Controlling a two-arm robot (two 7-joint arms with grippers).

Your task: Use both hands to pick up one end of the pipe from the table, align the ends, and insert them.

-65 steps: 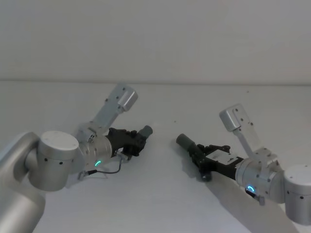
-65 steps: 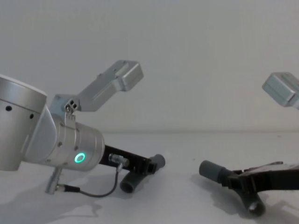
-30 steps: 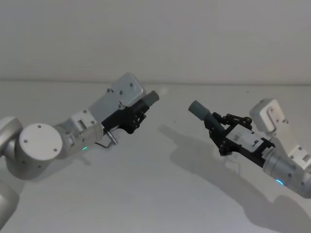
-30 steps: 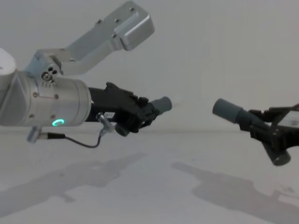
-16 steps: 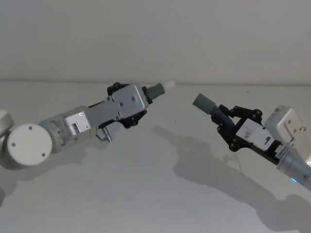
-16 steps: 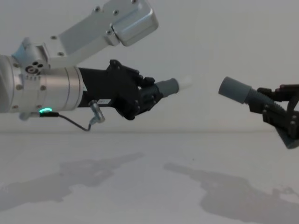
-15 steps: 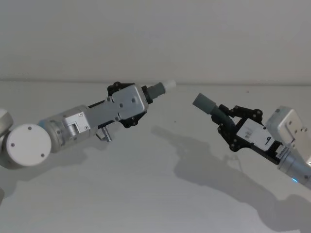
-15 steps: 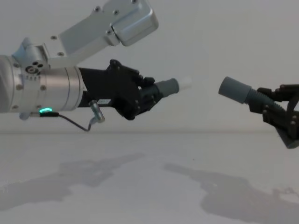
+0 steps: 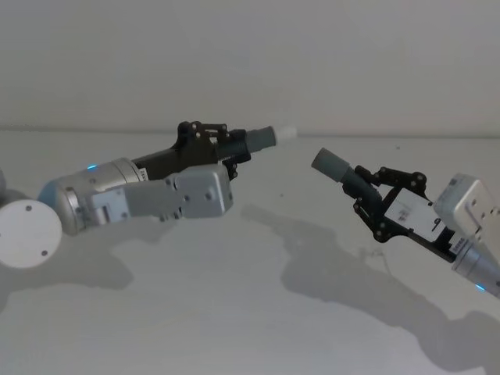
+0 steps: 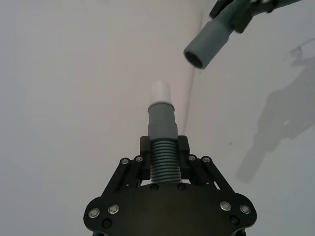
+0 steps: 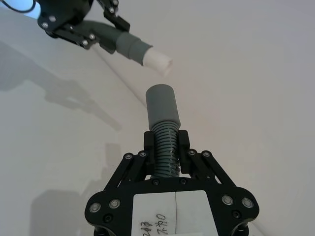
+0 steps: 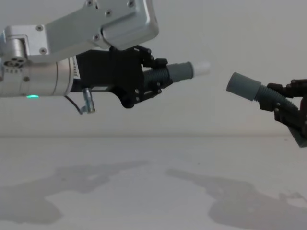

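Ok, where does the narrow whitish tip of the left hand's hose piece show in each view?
Head view: whitish tip, upper centre, before the wall.
Chest view: upper centre-right, facing the wide grey socket cuff.
Left wrist view: centre, beyond the left hand.
Right wrist view: upper centre.
Shared landmark: the socket cuff, apart from the tip everywhere.

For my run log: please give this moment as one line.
left end effector: holds tipped pipe | right end effector: holds socket pipe | ends: facing, apart | both above table

A white label (image 11: 175,215) sits on the right gripper (image 11: 165,147) body. Its handwritten characters cannot be read reliably. No other text is legible.
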